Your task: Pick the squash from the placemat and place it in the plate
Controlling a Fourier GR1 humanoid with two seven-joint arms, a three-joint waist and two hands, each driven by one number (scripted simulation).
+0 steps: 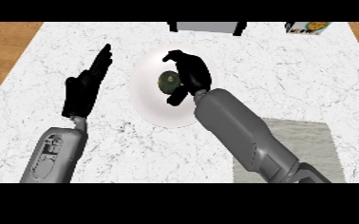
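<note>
At frame centre the right hand opens its fingers beside the green squash on the white plate, away from the grey placemat at lower right, seemingly having just released it; the left hand rests open at left.

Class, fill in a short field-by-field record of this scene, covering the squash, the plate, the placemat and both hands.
squash: dark green, on the plate, out of the right hand's grip
plate: white, round, centre of view
placemat: grey, lower right, partly hidden by the right forearm
right hand: opening beside the squash
left hand: open, left of the plate, holding nothing
stage: squash off the placemat, released on the plate
</note>
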